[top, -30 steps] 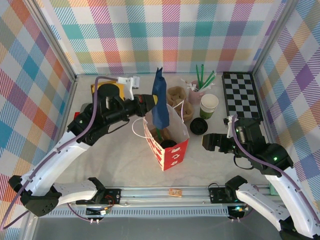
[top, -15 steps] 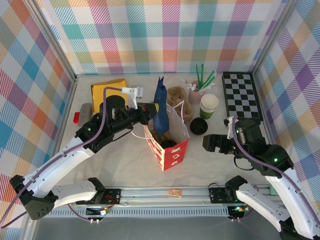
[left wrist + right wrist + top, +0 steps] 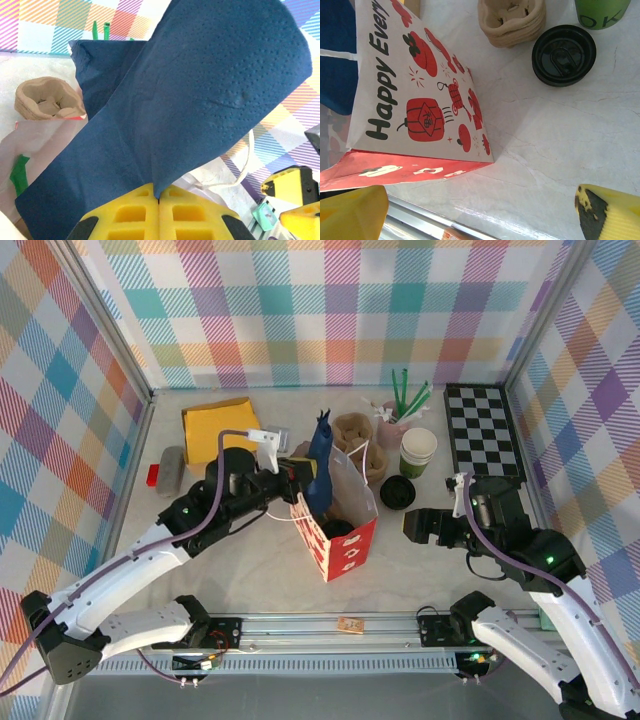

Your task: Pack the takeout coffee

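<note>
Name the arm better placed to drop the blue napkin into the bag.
Left. The left gripper is shut on the blue napkin, just above the open paper bag. The right gripper is open, empty, off to the bag's side.

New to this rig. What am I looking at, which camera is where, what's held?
Two robot arms, bolted at the near edge of a table, each ending in a two-finger gripper. The overhead view looks down from behind them; the other two come from wrist cameras. The left gripper is shut on a dark blue paper napkin over the open white-and-red paper bag. The right gripper is open and holds nothing. Also on the table: a loose black plastic lid, a lidless green-and-cream paper cup, brown pulp cup carriers, a checkerboard mat.
</note>
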Controlling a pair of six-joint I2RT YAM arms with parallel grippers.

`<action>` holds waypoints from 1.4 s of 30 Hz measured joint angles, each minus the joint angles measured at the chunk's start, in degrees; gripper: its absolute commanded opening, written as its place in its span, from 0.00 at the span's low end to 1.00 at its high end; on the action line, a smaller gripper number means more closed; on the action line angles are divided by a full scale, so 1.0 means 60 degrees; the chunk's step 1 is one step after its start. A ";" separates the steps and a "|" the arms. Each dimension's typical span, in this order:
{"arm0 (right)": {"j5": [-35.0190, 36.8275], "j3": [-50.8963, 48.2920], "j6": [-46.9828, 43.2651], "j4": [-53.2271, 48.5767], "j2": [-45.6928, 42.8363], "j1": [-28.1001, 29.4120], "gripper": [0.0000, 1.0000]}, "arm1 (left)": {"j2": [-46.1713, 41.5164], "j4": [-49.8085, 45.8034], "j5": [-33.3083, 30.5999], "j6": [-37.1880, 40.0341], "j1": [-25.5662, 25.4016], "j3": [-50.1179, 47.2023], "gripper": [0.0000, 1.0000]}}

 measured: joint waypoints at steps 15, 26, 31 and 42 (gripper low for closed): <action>-0.0066 -0.0226 0.0000 0.0131 -0.0106 0.0000 0.96 | 0.0018 0.0098 -0.1056 0.0350 -0.0630 -0.0313 0.00; -0.0062 -0.0372 0.0000 0.0204 -0.0277 0.0000 0.96 | 0.0058 0.0135 -0.1366 0.0204 -0.0630 -0.0783 0.00; -0.0062 -0.0379 0.0000 0.0208 -0.0291 0.0000 0.96 | 0.0087 0.0175 -0.1395 0.0011 -0.0630 -0.0965 0.00; -0.0062 -0.0554 -0.0004 0.0211 -0.0350 0.0000 0.96 | 0.0186 -0.0113 -0.2069 -0.0310 -0.0696 -0.0984 0.00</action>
